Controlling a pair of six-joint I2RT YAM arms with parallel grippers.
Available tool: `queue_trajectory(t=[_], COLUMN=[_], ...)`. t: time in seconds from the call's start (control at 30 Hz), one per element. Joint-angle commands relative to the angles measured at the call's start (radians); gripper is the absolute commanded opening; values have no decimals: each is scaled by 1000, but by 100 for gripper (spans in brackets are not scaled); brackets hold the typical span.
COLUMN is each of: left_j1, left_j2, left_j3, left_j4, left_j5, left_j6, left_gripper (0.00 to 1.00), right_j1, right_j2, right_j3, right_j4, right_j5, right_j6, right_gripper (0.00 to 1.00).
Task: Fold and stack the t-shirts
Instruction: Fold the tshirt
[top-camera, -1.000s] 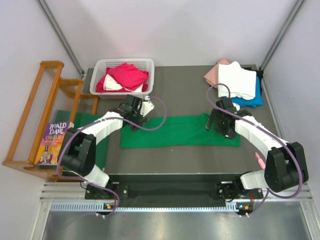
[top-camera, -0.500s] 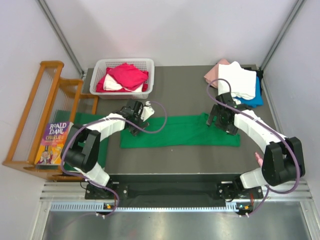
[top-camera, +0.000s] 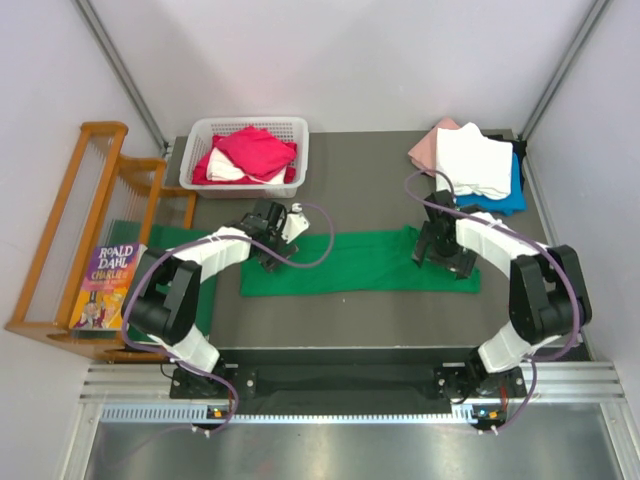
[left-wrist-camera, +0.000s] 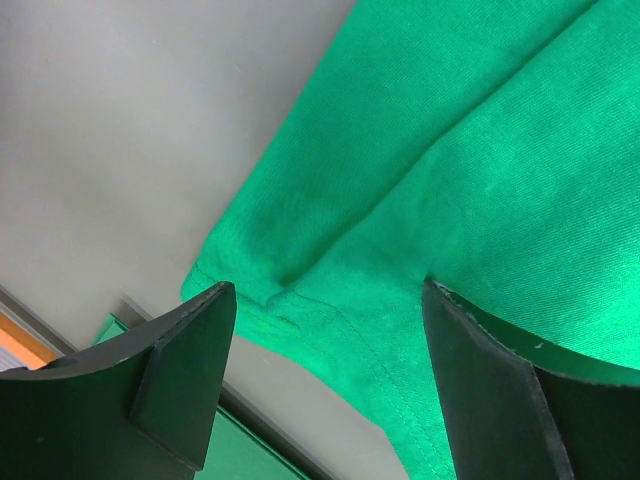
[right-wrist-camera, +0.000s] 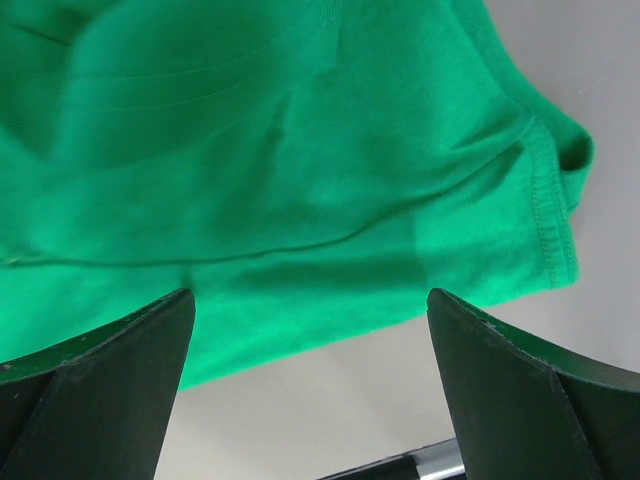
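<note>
A bright green t-shirt (top-camera: 360, 262) lies folded into a long strip across the middle of the table. My left gripper (top-camera: 268, 250) hovers open over its left end; in the left wrist view the shirt's hemmed corner (left-wrist-camera: 300, 290) lies between the fingers (left-wrist-camera: 180, 370). My right gripper (top-camera: 438, 252) hangs open over the right end, and in the right wrist view the shirt's edge (right-wrist-camera: 300, 260) lies below the spread fingers (right-wrist-camera: 520, 390). Neither holds cloth. Folded pink, white and blue t-shirts (top-camera: 472, 162) are stacked at the back right.
A white basket (top-camera: 245, 124) at the back left holds red/magenta (top-camera: 255, 148) and white tees. A wooden rack (top-camera: 70, 230) with a book (top-camera: 105, 285) stands off the table's left side, beside a darker green mat (top-camera: 205, 300). A small pink object (top-camera: 518, 318) lies near the right edge.
The right arm's forearm has swung toward the back, keeping its gripper over the shirt's right end. The left gripper has shifted slightly over the left end. Both stay open.
</note>
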Motion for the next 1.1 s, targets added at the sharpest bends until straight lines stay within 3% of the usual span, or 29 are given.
queue_trajectory(t=[0.0,0.5,0.93,1.07], left_j1=[2,2,-18,-21], left_j2=[15,-74,-111,-134], left_j3=[-60,-117,38,56], left_j4=[-27,-114,-390,-409], left_j5=[-2,1,51,67], left_j6=[25,56,73,71], left_gripper=[80,80,80,81], right_j1=[-10,-18,-38,-38], right_j2=[61,377,556,583], right_j3=[37,258,502,551], right_j4=[6,27,-10,7], right_j5=[34,5,-26,-78], right_j6=[-10,-95,-138,-160], right_gripper=[100,100,99,100])
